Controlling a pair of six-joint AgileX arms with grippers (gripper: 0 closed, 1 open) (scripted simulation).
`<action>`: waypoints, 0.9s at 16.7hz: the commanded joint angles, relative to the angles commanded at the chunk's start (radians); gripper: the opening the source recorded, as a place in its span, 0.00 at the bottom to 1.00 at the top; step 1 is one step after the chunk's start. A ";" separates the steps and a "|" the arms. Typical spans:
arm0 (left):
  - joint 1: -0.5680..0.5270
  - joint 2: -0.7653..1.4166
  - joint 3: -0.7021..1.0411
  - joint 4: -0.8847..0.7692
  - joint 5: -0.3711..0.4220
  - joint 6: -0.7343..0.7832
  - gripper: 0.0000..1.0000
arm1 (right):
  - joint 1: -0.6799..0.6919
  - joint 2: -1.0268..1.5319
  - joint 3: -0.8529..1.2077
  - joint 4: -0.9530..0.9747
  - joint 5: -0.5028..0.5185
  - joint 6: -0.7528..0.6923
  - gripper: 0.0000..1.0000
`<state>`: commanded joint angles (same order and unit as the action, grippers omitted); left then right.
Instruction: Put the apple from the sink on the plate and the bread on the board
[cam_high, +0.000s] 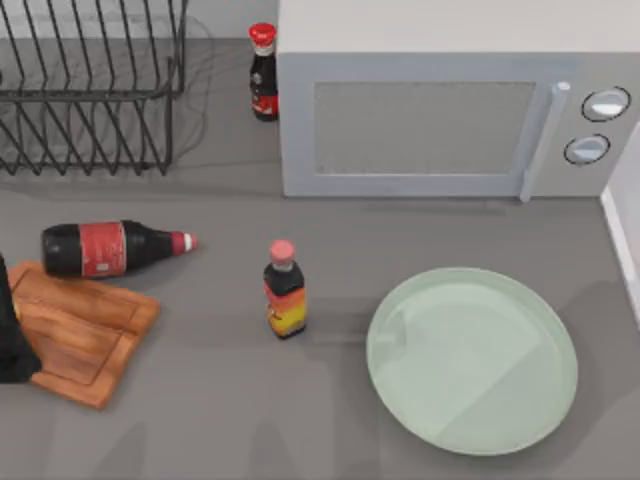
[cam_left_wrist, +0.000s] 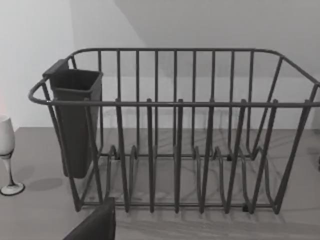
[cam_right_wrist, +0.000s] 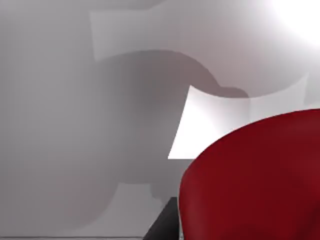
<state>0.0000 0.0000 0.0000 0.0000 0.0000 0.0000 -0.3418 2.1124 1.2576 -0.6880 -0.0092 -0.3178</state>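
The red apple (cam_right_wrist: 250, 180) looms very close in the right wrist view, against the white walls of the sink (cam_right_wrist: 150, 100). A dark edge of my right gripper (cam_right_wrist: 161, 224) shows beside it; whether the gripper holds the apple is not visible. The pale green plate (cam_high: 470, 360) lies bare at the front right of the table. The brown wooden board (cam_high: 85, 330) lies at the front left, with my left arm (cam_high: 15, 340) over its left end. A dark part of my left gripper (cam_left_wrist: 95, 226) shows in the left wrist view, facing the dish rack. The bread is hidden.
A wire dish rack (cam_high: 85, 85) stands at the back left and a microwave (cam_high: 450, 100) at the back right, with a red-capped bottle (cam_high: 263, 75) between them. A dark bottle (cam_high: 110, 247) lies behind the board. A small bottle (cam_high: 285, 290) stands mid-table. A wine glass (cam_left_wrist: 6, 155) stands beside the rack.
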 joint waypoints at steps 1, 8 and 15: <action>0.000 0.000 0.000 0.000 0.000 0.000 1.00 | 0.000 -0.028 0.016 -0.053 0.000 -0.001 0.00; 0.000 0.000 0.000 0.000 0.000 0.000 1.00 | 0.000 -0.116 0.062 -0.171 -0.001 -0.001 0.00; 0.000 0.000 0.000 0.000 0.000 0.000 1.00 | 0.095 -0.173 0.081 -0.233 0.004 0.098 0.00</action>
<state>0.0000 0.0000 0.0000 0.0000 0.0000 0.0000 -0.2470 1.9392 1.3384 -0.9206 -0.0050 -0.2200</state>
